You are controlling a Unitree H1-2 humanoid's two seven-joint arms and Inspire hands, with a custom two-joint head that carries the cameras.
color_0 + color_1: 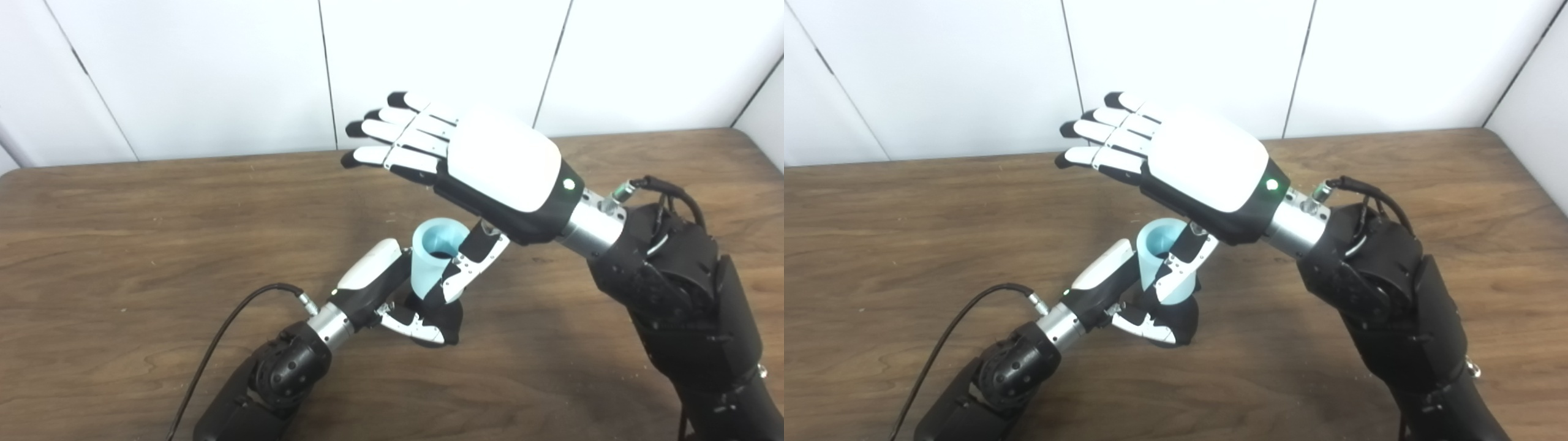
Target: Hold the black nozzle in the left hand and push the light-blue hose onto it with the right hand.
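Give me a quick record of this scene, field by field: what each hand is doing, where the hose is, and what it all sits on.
left hand: shut on the black nozzle, low over the table
right hand: open, fingers spread, raised above the hose, holding nothing
light-blue hose: upright, open end facing up
black nozzle: dark piece below the hose, mostly hidden by the fingers
table: brown wood

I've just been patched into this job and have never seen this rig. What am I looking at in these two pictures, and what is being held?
Both pictures come from two cameras side by side on a humanoid robot's head, looking down at a wooden table. Its two arms enter from the bottom edge. The left robot hand is closed around the black nozzle, below a light-blue hose that stands upright with its open end up; something dark shows inside it too, probably part of the nozzle, though that is mostly hidden. The right robot hand hovers above the hose, fingers spread, holding nothing. A black cable runs to the left wrist.
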